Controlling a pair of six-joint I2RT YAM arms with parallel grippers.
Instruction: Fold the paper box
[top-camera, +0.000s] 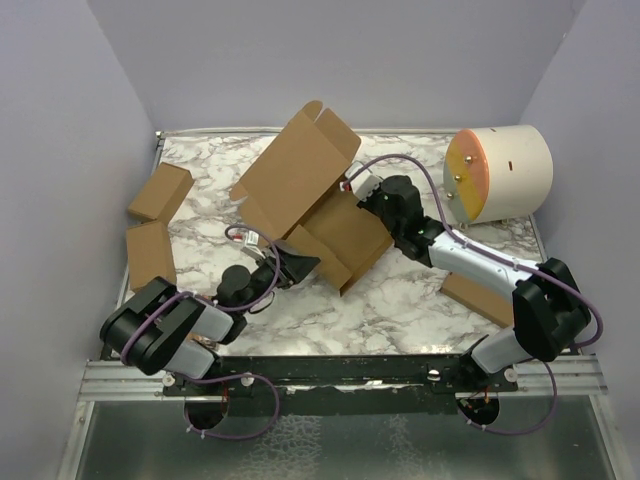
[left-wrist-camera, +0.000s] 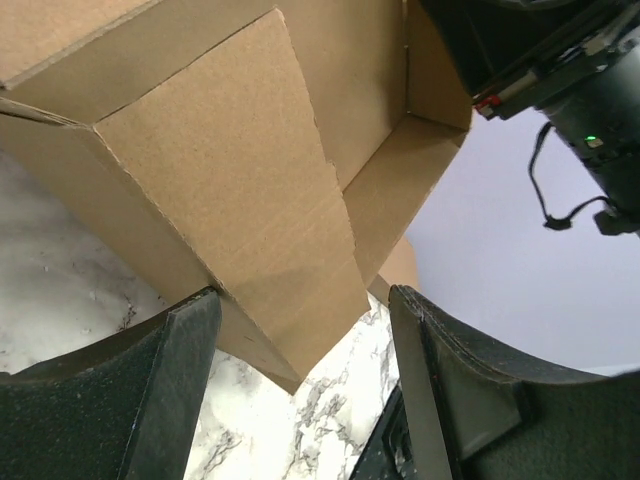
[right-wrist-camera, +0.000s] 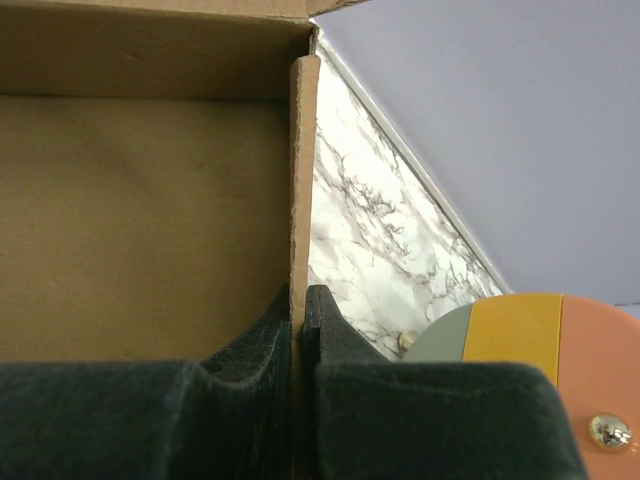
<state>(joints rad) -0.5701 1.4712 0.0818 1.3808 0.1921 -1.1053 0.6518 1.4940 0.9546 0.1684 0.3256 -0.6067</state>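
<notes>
Step in hand, as we read it: raising and squaring the walls. The paper box (top-camera: 310, 195) lies mid-desk (top-camera: 420, 300), skewed to the desk edges, with its lid panel tipped up toward the far wall and the tray part only half formed.

Right gripper (right-wrist-camera: 300, 305): closed down to a sliver, pads pinched on the top edge of an upright side wall of the box. The thin cardboard runs up from between the pads. We take it as the anchor for the fold.

Left gripper (left-wrist-camera: 300, 320): jaws standing wide and holding nothing. A tapering flap (left-wrist-camera: 270, 220) of the box points down into the gap between the fingers. Its lower corner sits close to the left-hand finger. We cannot tell whether it touches.

Next move, our judgement: the left gripper must either close on that flap or nudge it inward along its crease, while the right holds the wall upright. Risk: the light box may skid or twist on the smooth marble-patterned top if the push is not square to the crease.
</notes>
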